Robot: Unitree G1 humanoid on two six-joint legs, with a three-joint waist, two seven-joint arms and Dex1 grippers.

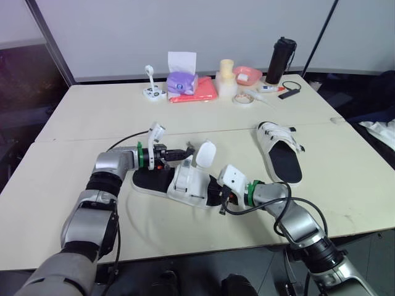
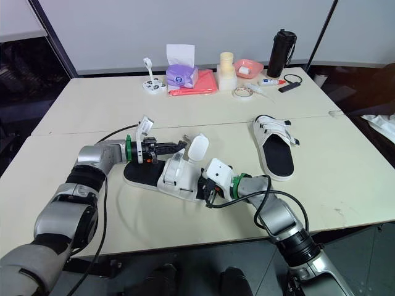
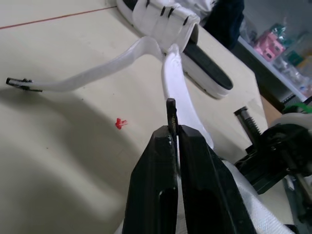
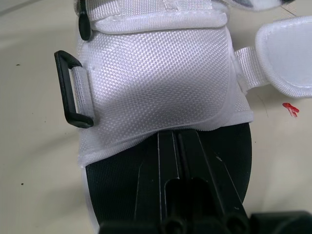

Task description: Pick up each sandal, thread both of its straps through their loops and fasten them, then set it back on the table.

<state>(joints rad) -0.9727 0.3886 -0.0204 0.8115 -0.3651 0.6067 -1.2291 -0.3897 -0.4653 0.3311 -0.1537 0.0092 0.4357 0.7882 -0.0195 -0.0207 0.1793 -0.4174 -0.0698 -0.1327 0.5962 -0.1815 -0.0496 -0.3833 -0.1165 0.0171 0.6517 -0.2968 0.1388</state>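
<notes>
Left hand (image 1: 184, 152) pinches a strap (image 3: 176, 85) end above the sandal (image 1: 185, 182), which lies lengthwise left-to-right on the table (image 1: 80, 117). Its loop (image 4: 73, 90) sits nearer the right hand (image 1: 217, 192), whose fingers are closed together on the footbed.

i count: 2 white sandals (image 1: 185, 185) (image 1: 281, 161); 1 black bottle (image 1: 281, 60); 1 purple tissue box (image 1: 182, 81); 1 pink bowl (image 1: 248, 74); 1 tape roll (image 1: 242, 99); 1 red folded cloth (image 1: 196, 90). smaller bits too unclear to tally.
</notes>
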